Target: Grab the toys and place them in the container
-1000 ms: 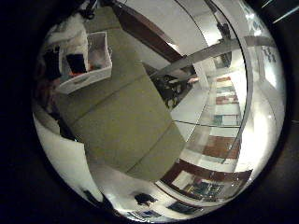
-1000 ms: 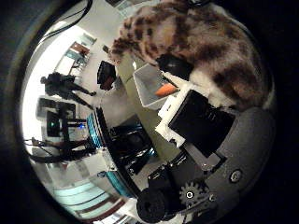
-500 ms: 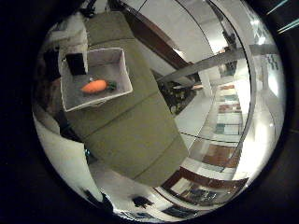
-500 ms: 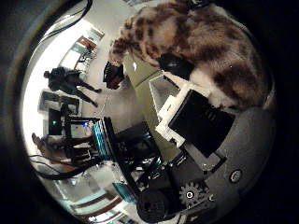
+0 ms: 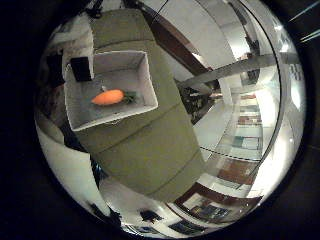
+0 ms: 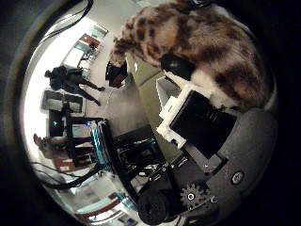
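Note:
In the right thumb side palm view a brown spotted plush toy (image 6: 193, 42) fills much of the picture, close to the palm. My hand (image 6: 202, 122) shows as white and black parts beside it, with fingers curled against the plush. In the right little finger side palm view a white container (image 5: 138, 66) stands on an olive green table (image 5: 150, 150). An orange toy carrot (image 5: 107, 97) lies in the container, and a small black thing (image 5: 81, 68) shows at one corner of it.
The table's edge drops to a pale floor (image 5: 65, 165) on one side. A black and teal stand (image 6: 122, 151) is on the floor in the right thumb side palm view. The green tabletop stretches away from the container.
The little finger side camera has moved, so the container now shows larger and nearer the middle, with the carrot in sight. The plush stays against the palm.

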Robot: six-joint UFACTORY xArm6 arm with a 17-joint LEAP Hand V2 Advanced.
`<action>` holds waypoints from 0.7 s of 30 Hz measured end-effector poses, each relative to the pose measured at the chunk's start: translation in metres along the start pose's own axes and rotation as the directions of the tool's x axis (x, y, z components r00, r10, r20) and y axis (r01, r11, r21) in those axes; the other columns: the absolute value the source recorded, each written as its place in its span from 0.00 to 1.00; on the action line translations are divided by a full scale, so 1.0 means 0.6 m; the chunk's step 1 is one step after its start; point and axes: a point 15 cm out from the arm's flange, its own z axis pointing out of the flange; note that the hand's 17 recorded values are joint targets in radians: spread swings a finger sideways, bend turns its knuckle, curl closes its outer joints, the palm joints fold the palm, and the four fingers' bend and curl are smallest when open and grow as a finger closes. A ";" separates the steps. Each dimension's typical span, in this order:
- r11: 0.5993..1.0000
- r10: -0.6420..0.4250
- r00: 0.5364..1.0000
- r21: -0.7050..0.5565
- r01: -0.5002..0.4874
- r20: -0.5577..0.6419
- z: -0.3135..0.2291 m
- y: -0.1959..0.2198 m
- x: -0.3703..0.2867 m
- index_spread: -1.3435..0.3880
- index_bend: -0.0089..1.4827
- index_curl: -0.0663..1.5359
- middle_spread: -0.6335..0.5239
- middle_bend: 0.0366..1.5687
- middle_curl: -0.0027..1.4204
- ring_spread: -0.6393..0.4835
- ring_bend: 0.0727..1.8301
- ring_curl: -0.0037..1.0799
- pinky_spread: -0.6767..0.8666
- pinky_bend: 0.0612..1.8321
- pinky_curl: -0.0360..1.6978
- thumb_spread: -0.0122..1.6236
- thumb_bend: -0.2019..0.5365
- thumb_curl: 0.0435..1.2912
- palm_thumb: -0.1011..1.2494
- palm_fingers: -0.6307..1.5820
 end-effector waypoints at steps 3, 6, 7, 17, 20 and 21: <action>1.000 0.001 1.000 -0.003 -0.001 0.002 0.023 0.000 0.000 0.65 0.80 0.54 0.44 0.88 0.52 0.34 0.68 0.83 0.31 0.75 0.51 0.63 0.25 0.45 0.87 0.79; 1.000 0.001 1.000 -0.012 -0.001 0.010 0.044 0.003 -0.003 0.65 0.79 0.54 0.44 0.88 0.52 0.34 0.68 0.84 0.31 0.75 0.51 0.63 0.25 0.45 0.86 0.79; 1.000 0.003 1.000 -0.016 -0.003 0.015 0.054 0.005 -0.004 0.64 0.79 0.54 0.44 0.88 0.52 0.34 0.68 0.84 0.31 0.75 0.51 0.63 0.25 0.45 0.85 0.79; 0.999 -0.022 1.000 -0.024 0.023 0.011 0.083 0.008 -0.003 0.60 0.50 0.51 0.43 0.71 0.48 0.36 0.64 0.71 0.23 0.67 0.43 0.64 0.23 0.36 0.63 0.66; 0.999 -0.033 0.999 -0.028 0.033 0.009 0.081 0.010 -0.002 0.61 0.39 0.49 0.48 0.66 0.47 0.43 0.62 0.67 0.23 0.63 0.42 0.65 0.23 0.33 0.59 0.59; 0.999 -0.038 0.999 -0.029 0.038 0.010 0.081 0.010 -0.002 0.61 0.36 0.49 0.50 0.64 0.46 0.47 0.63 0.66 0.24 0.62 0.42 0.66 0.23 0.32 0.58 0.56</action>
